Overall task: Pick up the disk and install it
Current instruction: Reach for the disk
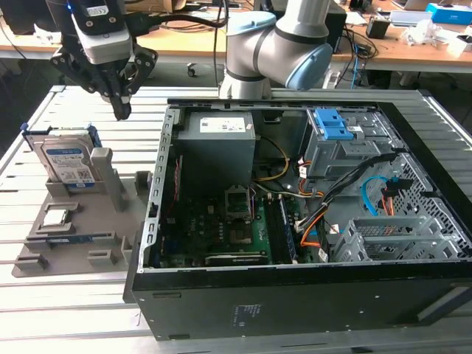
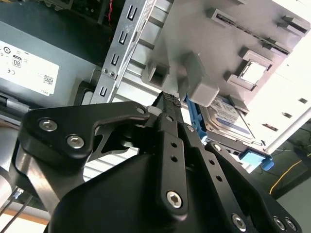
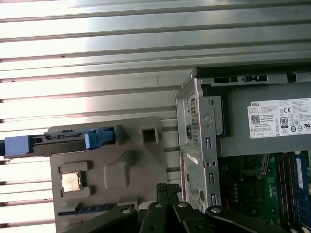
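Observation:
The disk (image 1: 68, 164) is a silver hard drive with a white-and-blue label and blue rails. It stands tilted in a slot at the back of a grey holder (image 1: 96, 221), at the exterior view's left. It also shows label-up in the second wrist view (image 2: 229, 118) and edge-on in the first wrist view (image 3: 63, 141). My gripper (image 1: 122, 110) hangs above the holder, a little to the exterior view's right of the disk and apart from it. Its black fingers (image 2: 167, 104) are shut together with nothing between them, as the first wrist view's fingertips (image 3: 167, 188) also show.
An open computer case (image 1: 158, 184) lies beside the holder, with a power supply (image 1: 217, 140), a motherboard (image 1: 221, 225) and a grey bay with a blue latch (image 1: 332, 133). A small square processor chip (image 1: 57, 217) rests on the holder. A slatted metal table (image 1: 66, 310) carries everything.

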Robot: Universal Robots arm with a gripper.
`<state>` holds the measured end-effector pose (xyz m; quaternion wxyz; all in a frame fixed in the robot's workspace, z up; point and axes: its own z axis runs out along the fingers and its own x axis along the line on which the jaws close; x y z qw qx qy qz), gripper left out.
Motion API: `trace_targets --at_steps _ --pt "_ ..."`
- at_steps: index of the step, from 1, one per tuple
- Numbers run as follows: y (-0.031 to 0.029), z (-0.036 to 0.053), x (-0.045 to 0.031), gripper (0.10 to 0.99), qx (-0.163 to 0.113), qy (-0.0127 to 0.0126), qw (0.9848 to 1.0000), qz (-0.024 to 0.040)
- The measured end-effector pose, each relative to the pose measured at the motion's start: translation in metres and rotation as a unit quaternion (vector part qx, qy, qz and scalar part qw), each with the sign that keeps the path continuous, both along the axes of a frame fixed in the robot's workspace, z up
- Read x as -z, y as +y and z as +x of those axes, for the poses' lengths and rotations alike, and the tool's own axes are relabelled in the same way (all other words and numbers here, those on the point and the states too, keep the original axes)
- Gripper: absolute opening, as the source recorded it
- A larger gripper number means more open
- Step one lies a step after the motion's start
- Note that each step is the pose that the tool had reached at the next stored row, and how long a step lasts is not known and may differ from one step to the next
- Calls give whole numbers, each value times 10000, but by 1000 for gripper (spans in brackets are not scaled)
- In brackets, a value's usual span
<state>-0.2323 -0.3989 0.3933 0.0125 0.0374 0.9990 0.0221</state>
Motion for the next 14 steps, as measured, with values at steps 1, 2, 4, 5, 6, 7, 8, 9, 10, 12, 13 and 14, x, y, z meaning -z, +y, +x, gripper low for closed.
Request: trace_targets --at_steps 1,2,4,5,6,7,8,9,10,12,13,14 --pt "0 -19 0 106 0 0 10000 0" --pt "0 -30 0 106 0 0 10000 0" --pt "0 -65 0 106 0 0 10000 0" --pt "0 -93 0 106 0 0 10000 0" --pt "0 -120 0 106 0 0 10000 0" --pt "0 -143 0 106 0 0 10000 0" --pt "0 -163 0 106 -1 0 10000 0" --pt "0 -178 0 106 0 0 10000 0" --pt "0 -199 0 106 0 0 10000 0" --pt "0 -243 0 106 0 0 10000 0" --pt "0 -269 0 106 0 0 10000 0" --pt "0 -292 0 106 0 0 10000 0"
